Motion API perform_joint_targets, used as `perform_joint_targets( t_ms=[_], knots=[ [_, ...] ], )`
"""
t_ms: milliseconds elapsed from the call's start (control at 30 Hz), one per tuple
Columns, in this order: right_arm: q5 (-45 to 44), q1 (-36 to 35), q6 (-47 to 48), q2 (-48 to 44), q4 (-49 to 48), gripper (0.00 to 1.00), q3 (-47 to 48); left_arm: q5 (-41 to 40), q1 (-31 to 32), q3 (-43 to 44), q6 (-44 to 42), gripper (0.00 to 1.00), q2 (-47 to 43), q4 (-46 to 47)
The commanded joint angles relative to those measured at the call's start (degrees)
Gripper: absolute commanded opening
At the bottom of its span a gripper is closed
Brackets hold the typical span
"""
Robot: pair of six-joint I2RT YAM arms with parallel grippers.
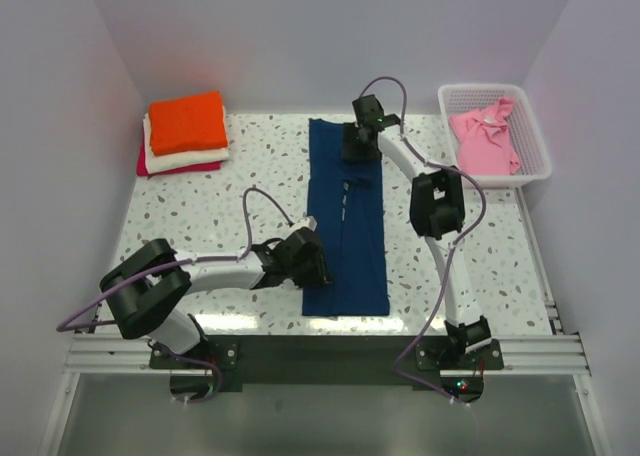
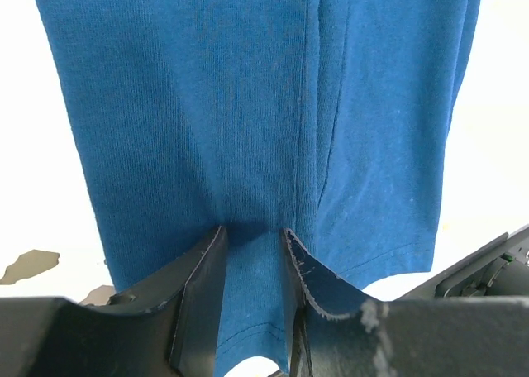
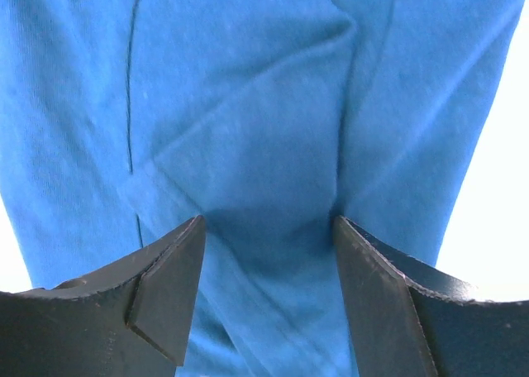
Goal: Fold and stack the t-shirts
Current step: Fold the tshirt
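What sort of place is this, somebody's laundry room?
Probably a robot test booth: plain white walls box in a speckled tabletop, two black-and-white robot arms bolt to an aluminium rail, and a navy blue t-shirt lies folded lengthwise.

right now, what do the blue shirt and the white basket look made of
Blue t-shirt: soft matte knit, likely cotton jersey; fine ribbing and creases show.
Basket: probably rigid white plastic, smooth-looking; moulded open lattice walls.

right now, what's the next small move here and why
Probably lift the right claw off the far end of the navy blue cloth t-shirt: it stands open, gripping nothing, while the left claw is part open at the near hem, ready to fold.
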State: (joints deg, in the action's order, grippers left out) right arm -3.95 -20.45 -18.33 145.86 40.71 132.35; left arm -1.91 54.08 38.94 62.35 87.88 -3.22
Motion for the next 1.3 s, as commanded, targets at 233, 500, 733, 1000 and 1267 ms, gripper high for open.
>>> perform_joint_targets(
  t_ms=[233, 500, 733, 1000, 1267],
  knots=[
    [0.5, 0.7, -3.9, -19.1, -2.3, 0.62, -17.3, -2.0, 0.2, 6.0, -4.0, 0.38, -3.7, -5.1],
    [3.9, 0.7, -6.4, -22.4, -9.1, 0.32, -30.2, -2.7, -1.0, 6.9, -6.1, 0.38, -6.1, -7.5],
    [7.2, 0.6, -7.4, -19.5, -10.4, 0.26, -31.9, -4.9, -1.8, 4.8, -7.3, 0.38, -8.9, -9.4],
    [9.7, 0.4, -8.0, -18.9, -11.7, 0.26, -35.8, -4.9, -4.7, 0.1, -8.7, 0.4, -13.7, -10.1],
    [6.8, 0.5, -7.1, -24.6, -8.6, 0.45, -32.9, -2.8, -6.1, -1.8, -12.6, 0.5, -16.4, -10.8]
  ],
)
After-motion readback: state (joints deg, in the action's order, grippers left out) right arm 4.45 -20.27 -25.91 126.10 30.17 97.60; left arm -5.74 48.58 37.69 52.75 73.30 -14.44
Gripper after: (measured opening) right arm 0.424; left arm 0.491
